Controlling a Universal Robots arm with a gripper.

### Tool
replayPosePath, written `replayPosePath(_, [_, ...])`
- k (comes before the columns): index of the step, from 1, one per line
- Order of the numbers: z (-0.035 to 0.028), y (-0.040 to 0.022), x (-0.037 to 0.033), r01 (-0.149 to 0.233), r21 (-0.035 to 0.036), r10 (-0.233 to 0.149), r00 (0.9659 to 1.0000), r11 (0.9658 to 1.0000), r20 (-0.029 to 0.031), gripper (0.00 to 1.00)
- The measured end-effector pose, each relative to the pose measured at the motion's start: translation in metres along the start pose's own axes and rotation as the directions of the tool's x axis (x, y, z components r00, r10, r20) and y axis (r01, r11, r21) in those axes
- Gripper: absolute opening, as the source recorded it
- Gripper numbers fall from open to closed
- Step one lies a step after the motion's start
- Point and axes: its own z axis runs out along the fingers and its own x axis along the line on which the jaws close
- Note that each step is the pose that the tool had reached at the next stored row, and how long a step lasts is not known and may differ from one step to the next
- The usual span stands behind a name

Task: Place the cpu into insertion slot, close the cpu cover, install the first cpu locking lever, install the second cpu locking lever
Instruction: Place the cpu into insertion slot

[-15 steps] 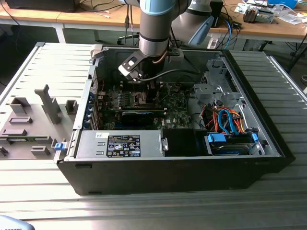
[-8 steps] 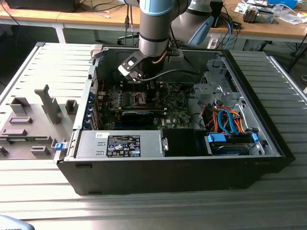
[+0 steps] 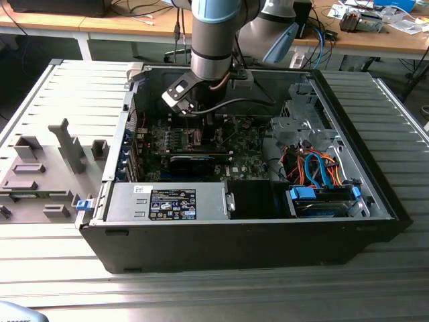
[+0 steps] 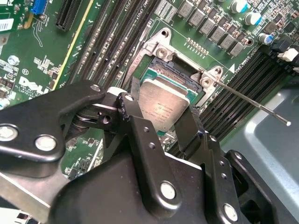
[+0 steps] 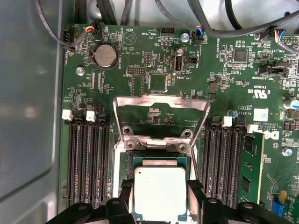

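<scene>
gripper (image 4: 163,111): black metal fingers clamped on cpu (image 5: 160,193) | cpu: flat square chip, dull silver-grey top, over insertion slot (image 4: 162,74), mid green board (image 5: 215,107) | cpu cover (image 5: 161,101): thin silvery windowed frame, swung open

cpu (image 5: 160,195) held by tool (image 5: 161,189), cpu cover (image 5: 161,103) standing open

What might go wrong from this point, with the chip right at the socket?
The gripper clamps the chip just over the socket. If the chip is slightly off square, it may seat crooked and bend pins. The open cover and the thin lever sticking out stand close to the gripper, so either might get snagged.
</scene>
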Motion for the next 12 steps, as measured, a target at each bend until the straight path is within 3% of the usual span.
replayPosePath(12, [0.0020,-0.0014,0.0001,-0.001,-0.0001,0.001,1.0000,1.0000,-0.0001,0.55])
